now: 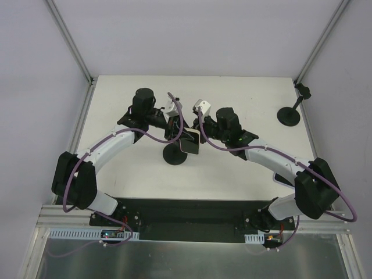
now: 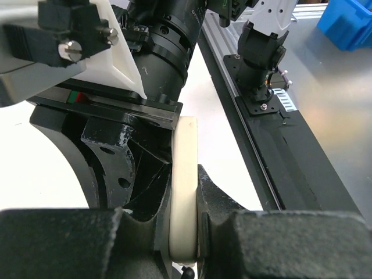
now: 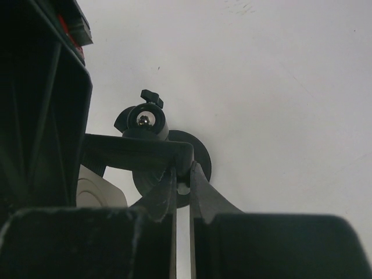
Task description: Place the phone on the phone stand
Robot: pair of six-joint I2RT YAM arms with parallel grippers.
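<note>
The left gripper (image 2: 183, 232) of a two-armed robot clamps its black fingers (image 2: 81, 244) tight on a cream-cased, dark-screened phone (image 2: 185, 168), holding it edge-on at the centre of a white desk (image 1: 232, 99). In the left wrist view the phone's pale rounded rim stands upright between the two finger pads, touching both. From above, the handset hangs tilted just over the black round-based phone stand (image 1: 173, 156), partly covering the stand's upper parts, while the base sits flat on the desk just to the near-left of it. The right gripper (image 3: 182, 200) reaches in from the other side, just beside the phone, its jaws drawn to a narrow slit. Its fingertips (image 3: 165, 195) meet the stand's black cradle arm below a small black knob (image 3: 146, 119), but it cannot be told whether they actually pinch it. A cream corner showing at the left of the right wrist view appears to be the phone, close against that cradle. A white printed label (image 2: 283, 97) on the black mounting rail by the right arm's base is too small to read. A second black stand with a round base and slim stem (image 1: 288, 115) stands well apart at the far right of the desk, and a blue plastic bin (image 2: 349, 23) sits beyond the rail.
</note>
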